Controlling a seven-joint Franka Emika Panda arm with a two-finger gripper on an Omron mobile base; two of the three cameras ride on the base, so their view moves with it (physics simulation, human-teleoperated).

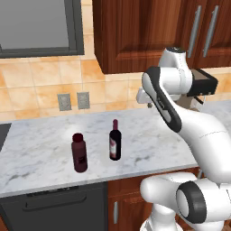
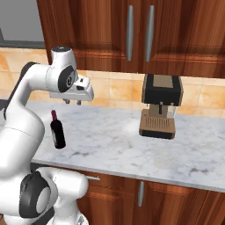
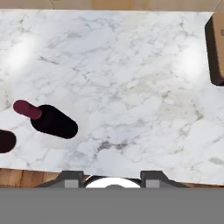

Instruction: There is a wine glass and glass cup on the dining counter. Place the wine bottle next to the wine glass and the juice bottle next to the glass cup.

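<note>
The wine bottle (image 1: 115,140), dark with a slim neck, maroon top and pale label, stands upright on the marbled worktop (image 1: 40,149) near its front edge. Just left of it stands the squat maroon juice bottle (image 1: 80,153). My gripper (image 2: 73,102) hangs open and empty above the worktop, to the right of both bottles and nearer the front edge, pointing down. The hand view looks straight down on the wine bottle (image 3: 50,120) at lower left, with the juice bottle (image 3: 5,141) cut by the left edge. The wine glass, glass cup and dining counter are out of view.
A brown and black coffee machine (image 2: 160,105) stands on the worktop to the right of the arm. Dark wood cabinets (image 2: 132,35) hang above. Wall sockets (image 1: 72,101) sit in the tiles behind the bottles. A dark dishwasher front (image 1: 54,207) lies below the worktop edge.
</note>
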